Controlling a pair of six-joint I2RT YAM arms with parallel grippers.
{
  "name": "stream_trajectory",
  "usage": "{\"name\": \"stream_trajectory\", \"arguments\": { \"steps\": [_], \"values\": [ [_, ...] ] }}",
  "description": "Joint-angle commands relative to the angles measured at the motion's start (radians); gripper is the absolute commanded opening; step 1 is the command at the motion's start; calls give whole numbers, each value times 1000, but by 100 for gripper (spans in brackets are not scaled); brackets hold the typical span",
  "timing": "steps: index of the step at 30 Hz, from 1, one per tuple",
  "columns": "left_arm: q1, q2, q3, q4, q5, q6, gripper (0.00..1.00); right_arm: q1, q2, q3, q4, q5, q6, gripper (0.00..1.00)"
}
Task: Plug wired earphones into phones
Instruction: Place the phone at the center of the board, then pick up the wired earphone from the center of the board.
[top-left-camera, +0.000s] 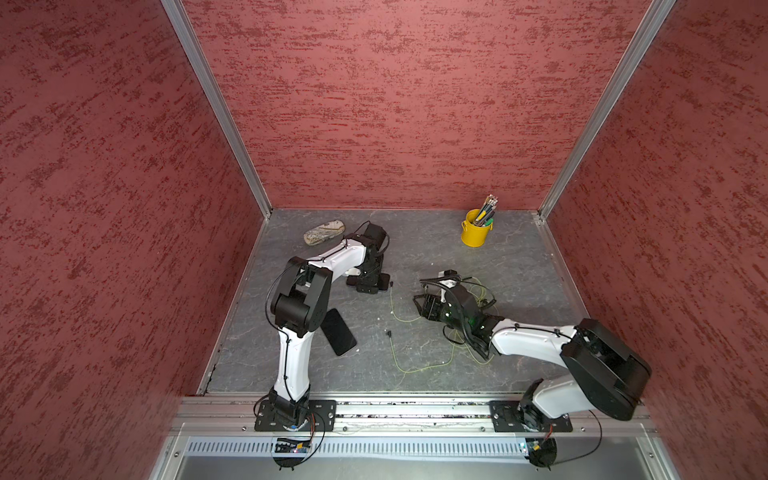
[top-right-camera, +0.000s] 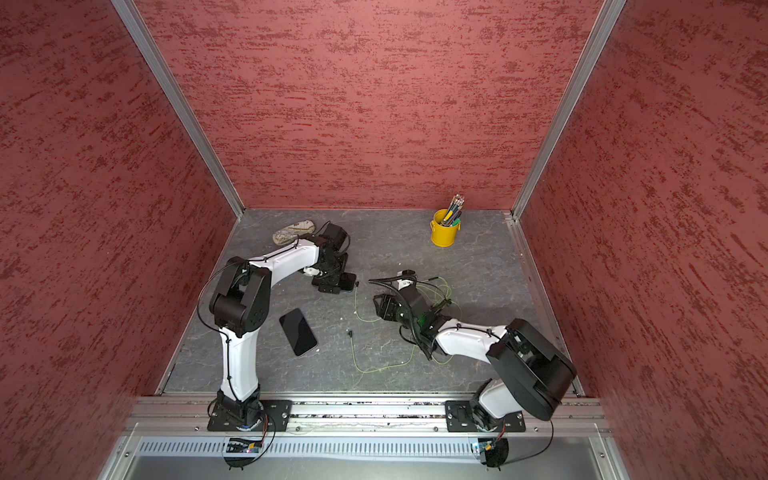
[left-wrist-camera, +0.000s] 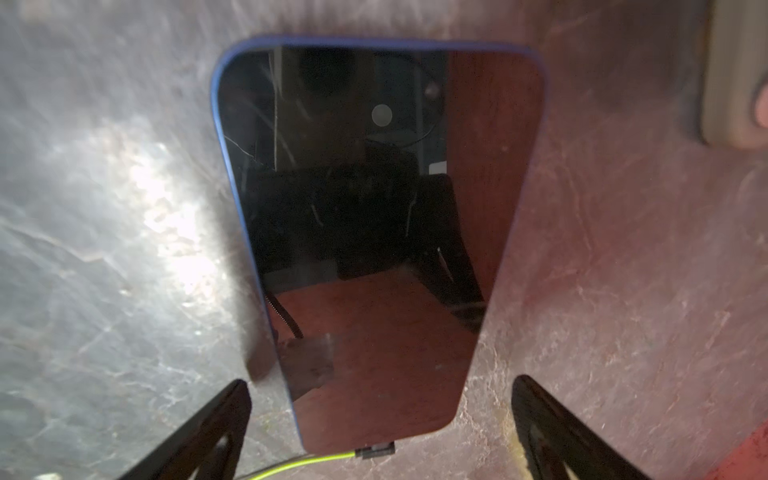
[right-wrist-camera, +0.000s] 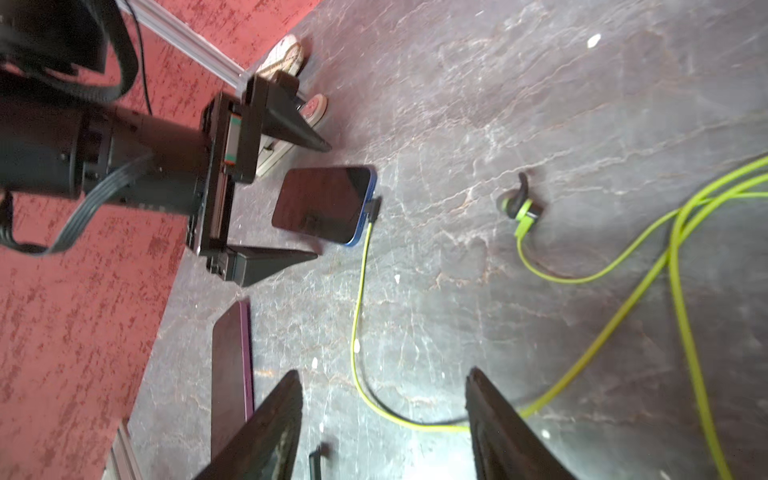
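Spotter: The loose plug (top-left-camera: 390, 333) is lying on the bench (top-left-camera: 415, 249) near the purple-edged phone (top-left-camera: 338, 332), between it and your right tool (right-wrist-camera: 384, 373).

Second: That phone's long axis is running diagonally, its far end pointing at your left arm's elbow (top-left-camera: 299, 299). Which end carries the port I cannot tell.

Spotter: Your right tool is standing partly open, gripping nothing, and it's looking the nearer to that plug.

Second: Your left tool (left-wrist-camera: 382, 383) is gaping wide astride the blue-edged phone (left-wrist-camera: 374, 187), holding nothing. The seated plug (left-wrist-camera: 376, 450) is sitting in that phone's short end.
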Motion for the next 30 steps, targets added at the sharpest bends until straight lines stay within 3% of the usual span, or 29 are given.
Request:
{"name": "stream_trajectory", "arguments": {
  "steps": [1, 6, 10, 15, 20, 30],
  "values": [
    [24, -102, -2, -51, -40, 138, 100, 48, -34, -4, -34, -26, -23, 60],
    [72, -289, -108, -83, -46, 475, 99, 147, -12, -2, 4, -46, -15, 53],
    [77, -480, -228, -223, -198, 563, 99, 227, 57, 6, 31, -45, 9, 48],
    [73, -727, -479, -203, -181, 683, 99, 288, 150, 19, 89, -46, 45, 42],
    [48, -815, -607, -286, -168, 679, 100, 292, 202, 43, 107, -6, 84, 37],
    [96, -860, -756, -175, -99, 678, 99, 291, 283, 121, 53, 64, 96, 28]
  ]
}}
